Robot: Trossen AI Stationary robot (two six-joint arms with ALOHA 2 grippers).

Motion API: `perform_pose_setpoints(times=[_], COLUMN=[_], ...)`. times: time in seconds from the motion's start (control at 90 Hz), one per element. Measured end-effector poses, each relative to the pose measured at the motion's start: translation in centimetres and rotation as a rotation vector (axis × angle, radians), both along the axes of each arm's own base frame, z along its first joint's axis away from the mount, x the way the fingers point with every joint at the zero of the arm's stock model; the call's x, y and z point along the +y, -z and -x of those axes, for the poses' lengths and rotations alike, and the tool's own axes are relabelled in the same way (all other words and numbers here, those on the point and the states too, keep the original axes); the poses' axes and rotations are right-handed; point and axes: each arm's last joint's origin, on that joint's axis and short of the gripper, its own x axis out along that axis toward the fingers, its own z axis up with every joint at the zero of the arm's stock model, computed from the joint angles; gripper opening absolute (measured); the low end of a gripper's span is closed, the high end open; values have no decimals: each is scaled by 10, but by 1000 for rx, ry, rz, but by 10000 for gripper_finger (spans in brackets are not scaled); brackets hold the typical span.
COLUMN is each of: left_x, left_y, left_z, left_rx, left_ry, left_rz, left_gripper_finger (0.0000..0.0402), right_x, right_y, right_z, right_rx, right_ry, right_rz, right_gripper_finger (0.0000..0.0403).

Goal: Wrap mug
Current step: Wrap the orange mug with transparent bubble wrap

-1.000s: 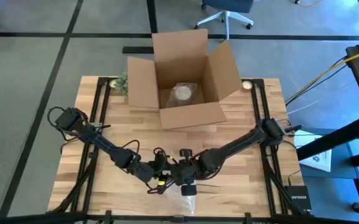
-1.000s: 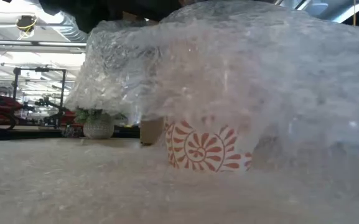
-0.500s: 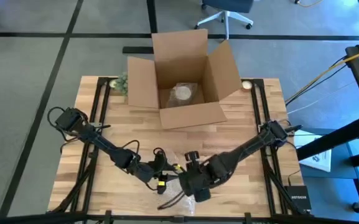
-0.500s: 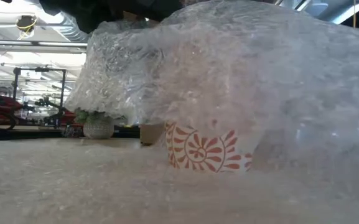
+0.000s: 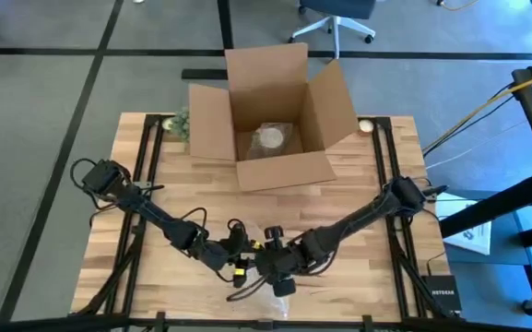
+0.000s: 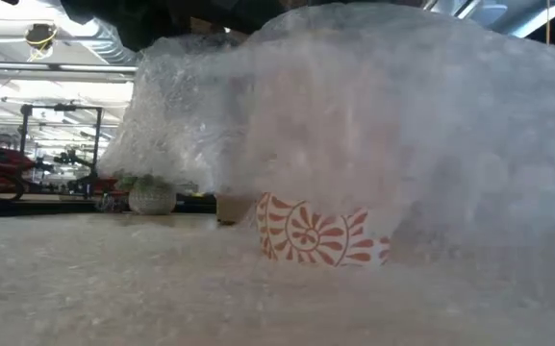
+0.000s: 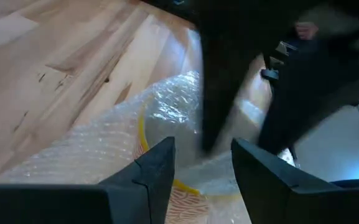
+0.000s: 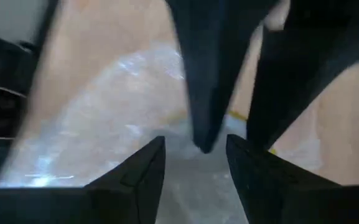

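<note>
At near-centre table: left gripper low over bubble wrap, fingers narrowly parted, nothing visibly between them. Just right of it, mug with orange swirl pattern standing under the wrap, only lower band showing; yellow rim visible in left wrist view. Right gripper close beside left, fingers likewise slightly apart over wrap. Far centre: open cardboard box, wrapped item inside.
</note>
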Motion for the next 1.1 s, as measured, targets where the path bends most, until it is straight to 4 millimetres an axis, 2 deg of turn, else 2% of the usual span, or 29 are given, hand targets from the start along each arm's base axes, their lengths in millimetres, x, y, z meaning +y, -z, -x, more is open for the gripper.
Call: perform_pose_setpoints(times=[0.144, 0.3, 0.411, 0.567, 0.689, 0.867, 0.989, 1.1], left_x=[0, 0, 0, 0, -1, -3, -4, -4], left_y=[0, 0, 0, 0, 0, -4, -4, -4], left_z=[0, 0, 0, 0, 0, 1, 1, 1], left_rx=[-1, -3, -2, 1, -5, -32, -37, -38], left_ry=[3, 4, 5, 4, 4, 18, 22, 25], left_rz=[-5, -6, -6, -4, -5, -2, -7, -11], left_gripper_finger=[144, 144, 144, 144, 144, 144, 144, 144], right_x=[-5, -11, -11, -7, -9, -12, -2, 8], right_y=[19, 26, 15, -16, -35, -54, -65, -70], right_z=[0, -1, -4, -8, -4, 14, 34, 57], right_rx=[-25, -6, 5, -10, 40, 139, 131, 74], right_ry=[59, 84, 68, 37, 101, 137, 95, 70], right_rz=[-25, -45, -66, -90, -95, -49, -39, 34], right_gripper_finger=[131, 86, 65, 59, 76, 137, 179, 201])
